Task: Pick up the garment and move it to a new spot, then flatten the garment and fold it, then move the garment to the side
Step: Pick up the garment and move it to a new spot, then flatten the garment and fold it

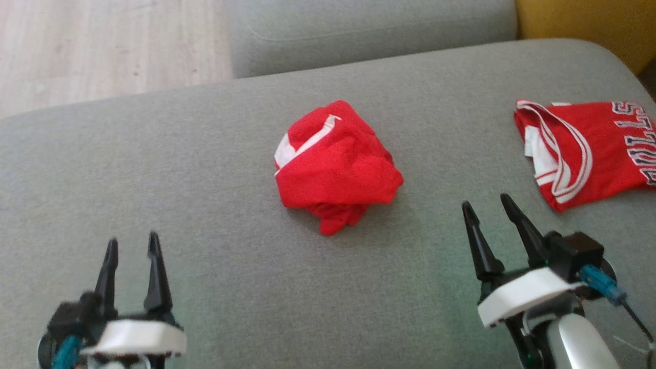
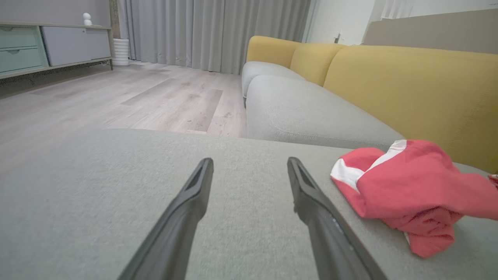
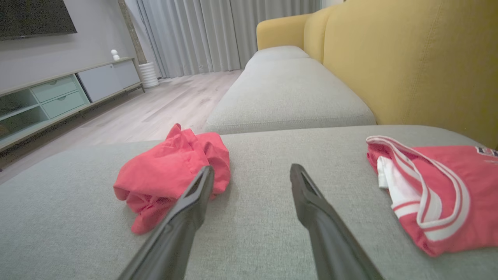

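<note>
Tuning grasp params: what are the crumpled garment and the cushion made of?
Garment: thin red fabric with white trim, matte, possibly polyester; it bunches in soft folds. Cushion: grey woven upholstery, matte; a fine weave shows.

Your head camera looks down on the cushion (image 1: 205, 215), wrist cameras skim low across it, all sharing the crumpled garment (image 1: 335, 164).
</note>
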Robot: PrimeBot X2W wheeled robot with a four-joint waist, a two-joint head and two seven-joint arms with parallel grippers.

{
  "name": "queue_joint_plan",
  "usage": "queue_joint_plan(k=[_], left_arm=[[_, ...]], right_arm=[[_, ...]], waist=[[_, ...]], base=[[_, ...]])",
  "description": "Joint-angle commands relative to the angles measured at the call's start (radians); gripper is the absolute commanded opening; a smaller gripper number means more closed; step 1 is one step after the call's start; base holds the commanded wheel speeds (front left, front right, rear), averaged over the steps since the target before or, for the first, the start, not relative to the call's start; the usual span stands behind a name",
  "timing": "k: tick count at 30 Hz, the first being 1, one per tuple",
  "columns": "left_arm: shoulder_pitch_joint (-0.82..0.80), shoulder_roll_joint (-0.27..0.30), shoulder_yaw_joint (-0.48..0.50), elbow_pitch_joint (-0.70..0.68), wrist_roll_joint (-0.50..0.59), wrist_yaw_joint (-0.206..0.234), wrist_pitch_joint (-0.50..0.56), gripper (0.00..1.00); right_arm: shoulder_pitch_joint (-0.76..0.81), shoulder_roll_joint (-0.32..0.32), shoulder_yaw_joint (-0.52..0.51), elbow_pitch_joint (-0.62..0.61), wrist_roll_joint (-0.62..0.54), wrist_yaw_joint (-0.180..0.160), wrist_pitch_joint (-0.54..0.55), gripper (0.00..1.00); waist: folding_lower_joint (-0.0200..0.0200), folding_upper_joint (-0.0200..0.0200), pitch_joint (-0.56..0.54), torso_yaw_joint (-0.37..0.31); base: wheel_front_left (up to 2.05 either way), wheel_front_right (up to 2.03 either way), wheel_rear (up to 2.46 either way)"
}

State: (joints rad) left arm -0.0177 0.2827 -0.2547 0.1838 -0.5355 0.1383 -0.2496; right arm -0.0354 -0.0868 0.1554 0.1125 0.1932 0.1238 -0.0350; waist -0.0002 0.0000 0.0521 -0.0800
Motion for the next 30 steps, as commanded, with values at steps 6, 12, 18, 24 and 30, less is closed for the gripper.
queue_joint_plan(k=[6,12,18,24,30], left_arm=[[0.031,0.035,0.056,-0.073,0.015,0.003,-0.012,1.00],[0.042,0.036,0.064,-0.087,0.022,0.000,-0.012,1.00],[0.036,0.036,0.055,-0.078,0.022,-0.009,-0.011,1.00],[0.027,0.031,0.041,-0.075,0.024,-0.008,-0.007,1.00],[0.001,0.031,0.040,-0.075,0.018,-0.013,-0.005,1.00]], right_arm=[[0.006,-0.002,-0.009,-0.010,-0.009,0.007,-0.009,1.00],[0.006,0.001,-0.011,-0.009,-0.006,0.007,-0.004,1.00],[0.000,0.004,0.006,-0.006,-0.001,0.007,0.005,1.00],[-0.046,0.001,0.054,-0.004,0.030,0.007,0.030,1.00],[-0.191,-0.001,0.096,0.065,0.090,0.007,0.181,1.00]], waist=[[0.0002,0.0000,-0.031,0.032],[0.0002,0.0000,-0.037,0.038],[0.0002,0.0000,-0.036,0.034],[0.0002,0.0000,-0.022,0.040],[0.0002,0.0000,0.017,0.056]], base=[[0.00,0.00,0.00],[0.00,0.00,0.00],[0.00,0.00,0.00],[0.00,0.00,0.00],[0.00,0.00,0.00]])
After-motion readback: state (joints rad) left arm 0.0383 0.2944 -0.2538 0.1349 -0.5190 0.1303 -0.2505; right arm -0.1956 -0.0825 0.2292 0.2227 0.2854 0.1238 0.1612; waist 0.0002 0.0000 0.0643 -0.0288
